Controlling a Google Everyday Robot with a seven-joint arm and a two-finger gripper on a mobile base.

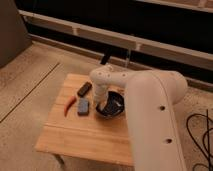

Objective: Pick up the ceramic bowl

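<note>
1. The ceramic bowl (116,104) is glossy, dark and round. It sits right of centre on the wooden table (85,137), near the middle of the frame.
2. The gripper (101,106) hangs straight down from the white wrist at the bowl's left rim, on the side facing the grey-blue block (83,106). It looks to be down at rim level, but we cannot tell whether it touches the rim.
3. We also cannot tell whether the gripper is wide, narrow or closed on the rim, because its dark tip merges with the dark bowl.
4. The relation that matters is that the bowl's body lies to the right of the gripper in the frame. A round bowl has no long axis, so we judge the grasp must pinch across the thin rim wall — one side inside, one outside.
5. The single arm's thick forearm crosses the lower right of the frame and hides the bowl's right edge.
6. The block lies just beside the gripper on its left, and a red curved item (69,106) lies further left. A dark rectangular object (84,89) lies above them. We judge that a sideways slip could nudge the block.
</note>
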